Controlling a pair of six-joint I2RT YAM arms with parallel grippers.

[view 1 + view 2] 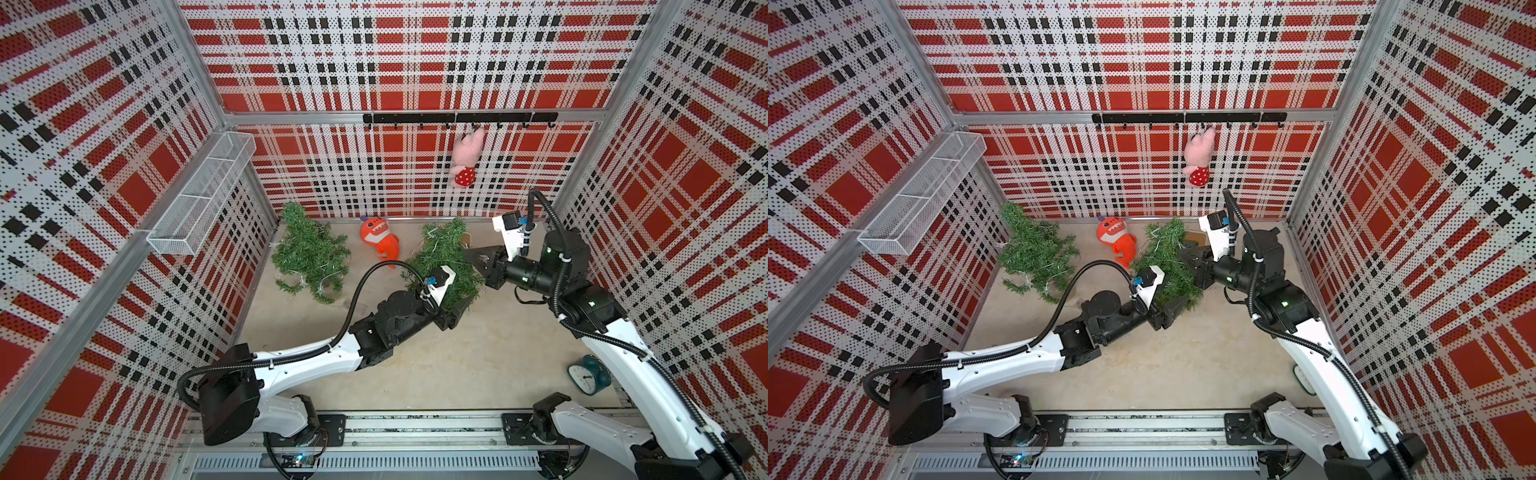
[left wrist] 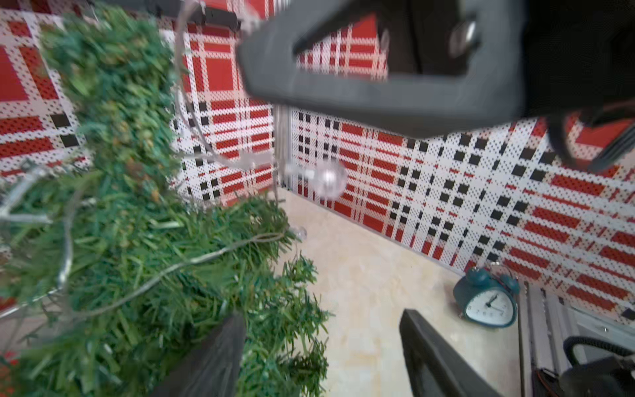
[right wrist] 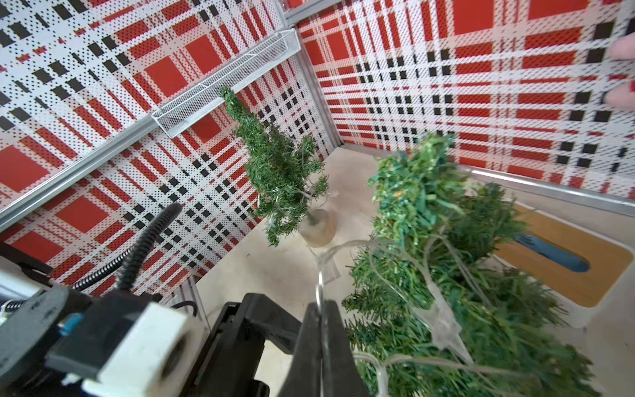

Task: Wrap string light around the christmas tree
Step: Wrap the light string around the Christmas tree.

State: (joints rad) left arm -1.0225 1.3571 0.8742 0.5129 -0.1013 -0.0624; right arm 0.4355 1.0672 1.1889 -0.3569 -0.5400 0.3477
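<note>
While the right end effector (image 3: 322, 306) pinches the string (image 3: 321, 278), the left end effector (image 2: 319, 343) stands released beside the tree (image 1: 444, 257).
Green and bushy, the tree sits on the surface (image 1: 457, 365) near the back wall, between the two end effectors, with the clear string looping loosely over its branches and clear bulbs hanging off it. The string runs straight into the right end effector's clenched jaws. One left finger (image 2: 213, 354) is against the lower branches, with bare surface in the gap. Just beside the tree is a white box (image 3: 556, 240) with a wooden top, something blue showing in its slot. A three-compartment mesh basket (image 1: 203, 195) hangs on the left wall.
</note>
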